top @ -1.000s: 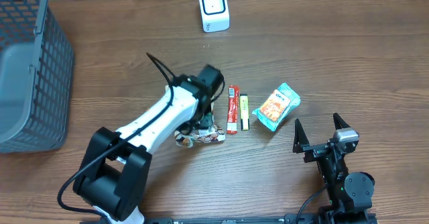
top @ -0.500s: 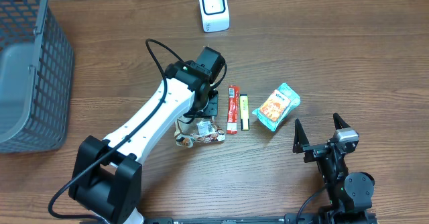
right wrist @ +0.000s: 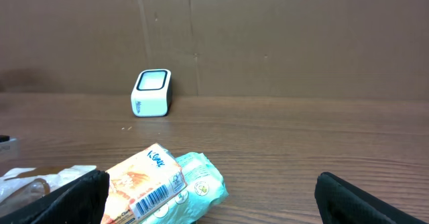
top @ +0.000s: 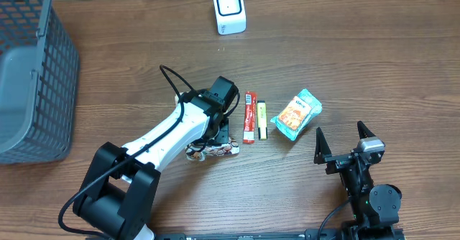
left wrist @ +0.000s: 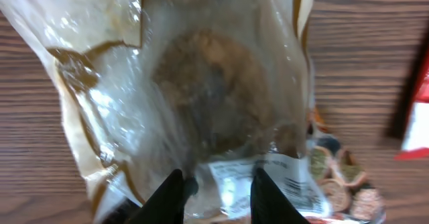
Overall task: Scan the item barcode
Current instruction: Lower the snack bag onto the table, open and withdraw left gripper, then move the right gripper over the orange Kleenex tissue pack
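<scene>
Left wrist view: left pincer [left wrist: 218,177] clamped on the clear cookie packet [left wrist: 201,83]; right pincer [top: 339,134] gapes apart.

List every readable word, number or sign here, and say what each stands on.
Nothing reads with certainty.
Orange-and-teal packet: cursive logo and barcode digits, too blurred.
White scanner: side print, too small.
Clear cookie bag: white barcode label, blurred.
Red stick and yellow-green stick: print too small.
</scene>
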`<state>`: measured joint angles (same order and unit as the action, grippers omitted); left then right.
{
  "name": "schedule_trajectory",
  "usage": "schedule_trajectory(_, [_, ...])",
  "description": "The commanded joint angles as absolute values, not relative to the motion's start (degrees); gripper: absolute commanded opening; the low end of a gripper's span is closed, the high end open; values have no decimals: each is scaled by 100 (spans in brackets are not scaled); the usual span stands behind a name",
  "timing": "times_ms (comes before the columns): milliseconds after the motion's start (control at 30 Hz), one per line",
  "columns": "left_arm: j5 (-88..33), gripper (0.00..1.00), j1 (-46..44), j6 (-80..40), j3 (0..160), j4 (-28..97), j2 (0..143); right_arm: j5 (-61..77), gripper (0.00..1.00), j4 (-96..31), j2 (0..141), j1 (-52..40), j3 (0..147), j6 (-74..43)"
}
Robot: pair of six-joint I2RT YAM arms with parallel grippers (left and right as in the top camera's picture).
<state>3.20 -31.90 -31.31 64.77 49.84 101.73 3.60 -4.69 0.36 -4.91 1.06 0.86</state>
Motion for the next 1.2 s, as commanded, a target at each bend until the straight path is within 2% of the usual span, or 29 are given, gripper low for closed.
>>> schedule_trajectory(0, [716,25,-3218,-2998,6353,5043,10189,307,100,-447,16,-475,45,104])
schedule_trajectory(167, [950,25,-3148,-2987,6805,5288,10186,307,100,-447,16,-475,45,104])
schedule_trajectory(467, [1376,34,-2639,-2832,8635,6471,10149,307,100,-449,16,-475,45,104])
schedule_trajectory(700, [1354,59,-1708,-2674,9371,6569,10149,307,100,-449,16,-475,45,104])
schedule_trajectory(800, [1354,79,-1260,-2674,9369,6547,10158,307,100,-447,16,-475,45,104])
schedule_trajectory(900, [1356,91,-930,-2672,9367,6514,10160,307,100,-449,16,-475,45,104])
schedule_trajectory(933, [1374,100,-832,-2672,9367,6466,10160,307,100,-447,16,-475,45,104])
schedule_trajectory(1167, [1372,100,-419,-2676,9365,6423,10160,307,100,-447,16,-475,45,104])
